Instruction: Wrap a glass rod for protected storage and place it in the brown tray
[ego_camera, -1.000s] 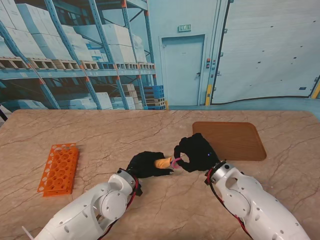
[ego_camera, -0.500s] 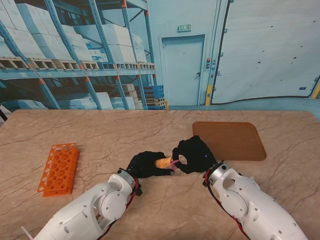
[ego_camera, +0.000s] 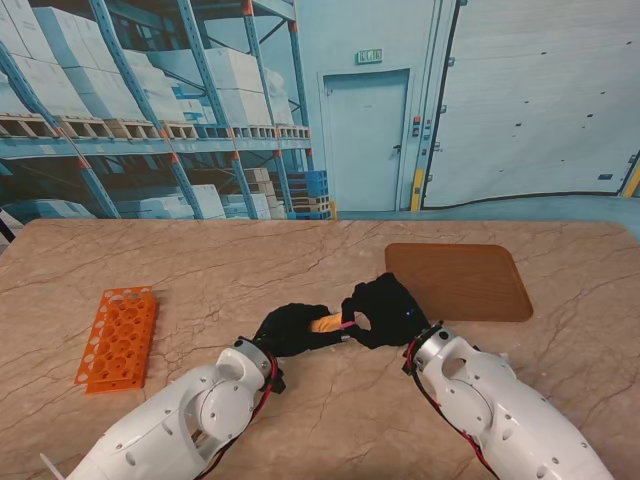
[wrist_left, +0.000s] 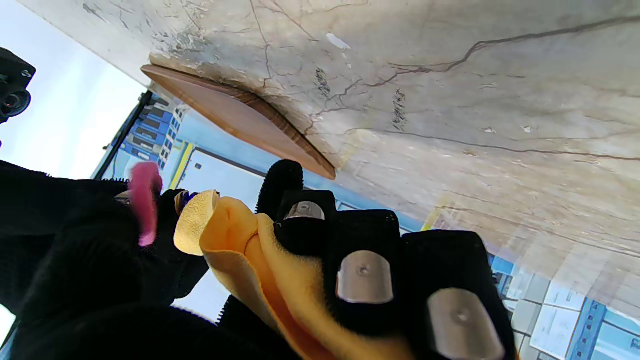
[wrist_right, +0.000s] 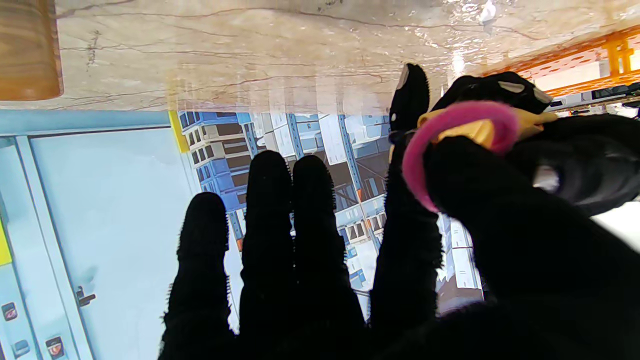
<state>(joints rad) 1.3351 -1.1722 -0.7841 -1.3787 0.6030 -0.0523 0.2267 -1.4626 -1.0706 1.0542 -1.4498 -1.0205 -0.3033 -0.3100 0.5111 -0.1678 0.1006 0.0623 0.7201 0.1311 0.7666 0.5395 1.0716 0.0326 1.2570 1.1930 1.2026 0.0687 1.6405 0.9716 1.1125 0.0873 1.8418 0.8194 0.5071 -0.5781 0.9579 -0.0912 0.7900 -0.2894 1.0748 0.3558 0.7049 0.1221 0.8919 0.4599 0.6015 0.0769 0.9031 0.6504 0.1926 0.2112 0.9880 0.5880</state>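
Note:
My left hand (ego_camera: 290, 328) is shut on a roll of yellow cloth (ego_camera: 325, 324), held above the table's middle. The cloth (wrist_left: 250, 250) is bunched between its fingers; the glass rod itself is hidden inside or cannot be seen. My right hand (ego_camera: 385, 310) meets the roll's free end, with a pink elastic band (ego_camera: 346, 322) stretched over its thumb and index finger. That band (wrist_right: 440, 135) is just short of the tip of the cloth (wrist_right: 475, 131). The brown tray (ego_camera: 465, 280) lies flat to the right, just beyond my right hand.
An orange test-tube rack (ego_camera: 118, 338) lies on the marble table at the left. The tray's edge (wrist_left: 235, 120) shows in the left wrist view, and a corner of the tray (wrist_right: 30, 50) in the right wrist view. A warehouse backdrop stands behind the table.
My right hand has shifted slightly left toward the left hand, bringing the pink band closer to the end of the yellow roll. The left hand has stayed nearly still.

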